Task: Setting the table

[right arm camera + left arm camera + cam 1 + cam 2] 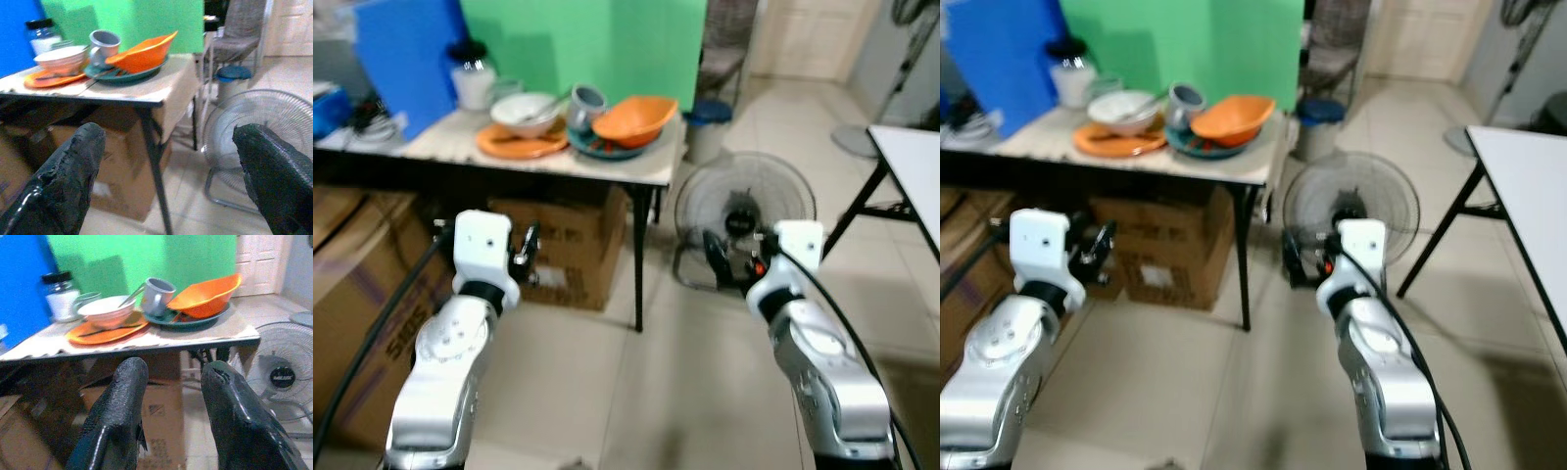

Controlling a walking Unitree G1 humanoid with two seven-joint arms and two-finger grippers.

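A small table [625, 167] stands ahead of me against blue and green boards. On it a white bowl [525, 112] with a utensil rests on an orange plate [521, 145]. A grey mug [586, 101] and a tilted orange bowl [634, 119] sit on a teal plate [607, 150]. A black-lidded jar [472, 78] stands at the back. My left gripper [524, 255] is open and empty, held low and short of the table's front edge [171, 367]. My right gripper [729, 259] is open wide and empty, in front of the fan [168, 137].
A floor fan [744, 211] stands right of the table. Cardboard boxes [570, 245] sit under the table, with a larger box [352, 284] at the left. A white folding table [911, 162] is at the right edge. A blue-lidded bin [710, 122] and a chair [239, 29] stand behind.
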